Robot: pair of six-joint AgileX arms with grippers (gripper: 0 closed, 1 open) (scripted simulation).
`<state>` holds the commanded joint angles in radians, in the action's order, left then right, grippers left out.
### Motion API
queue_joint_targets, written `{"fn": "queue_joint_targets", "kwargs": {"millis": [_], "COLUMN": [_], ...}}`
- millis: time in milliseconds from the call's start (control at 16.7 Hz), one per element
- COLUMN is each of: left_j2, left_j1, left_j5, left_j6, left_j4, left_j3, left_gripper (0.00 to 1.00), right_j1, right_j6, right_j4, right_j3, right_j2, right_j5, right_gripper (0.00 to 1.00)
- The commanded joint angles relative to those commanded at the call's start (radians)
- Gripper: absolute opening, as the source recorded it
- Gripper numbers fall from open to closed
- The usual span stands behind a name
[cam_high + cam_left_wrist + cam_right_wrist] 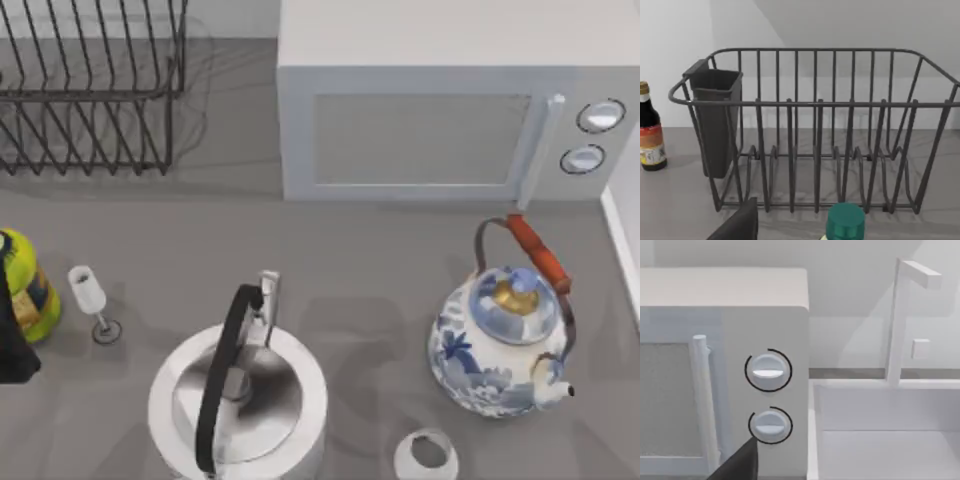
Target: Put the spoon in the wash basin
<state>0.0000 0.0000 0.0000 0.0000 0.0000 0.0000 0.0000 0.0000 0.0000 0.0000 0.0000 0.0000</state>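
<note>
The spoon is out of view. The wash basin is white and sits right beside the microwave, with a white tap standing at its back rim. Its rim also runs along the table's right edge in the top view. A dark finger of my right gripper points toward the microwave's lower knob. A dark finger of my left gripper sits low in front of the dish rack. A dark part of my left arm shows at the far left of the table.
A wire dish rack stands back left, with a dark cutlery cup on it. The microwave fills the back right. Also here: a steel kettle, a blue-white teapot, a wine glass, a yellow bottle, a sauce bottle and a white cup.
</note>
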Motion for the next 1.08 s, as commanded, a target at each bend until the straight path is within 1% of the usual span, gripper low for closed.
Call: {"fn": "queue_joint_targets", "kwargs": {"millis": [240,420,600,900,1080], "left_j2": [0.000,0.000,0.000,0.000,0.000], "left_j1": [0.000,0.000,0.000,0.000,0.000], "left_j5": [0.000,0.000,0.000,0.000,0.000], "left_j6": [0.000,0.000,0.000,0.000,0.000], "left_j4": [0.000,0.000,0.000,0.000,0.000], "left_j3": [0.000,0.000,0.000,0.000,0.000], "left_gripper": [1.00,1.00,1.00,1.00,1.00], "right_j1": [-0.020,-0.082,-0.170,-0.339,-0.433], "right_j6": [-0.006,-0.025,-0.052,-0.104,-0.134], "right_j4": [-0.032,-0.141,-0.307,-0.630,-0.804], "right_j3": [0.032,0.137,0.285,0.553,0.701], "right_j2": [0.034,0.162,0.389,0.878,1.124], "right_j5": [0.000,-0.003,-0.010,-0.020,-0.023], "right_gripper": [1.00,1.00,1.00,1.00,1.00]}}
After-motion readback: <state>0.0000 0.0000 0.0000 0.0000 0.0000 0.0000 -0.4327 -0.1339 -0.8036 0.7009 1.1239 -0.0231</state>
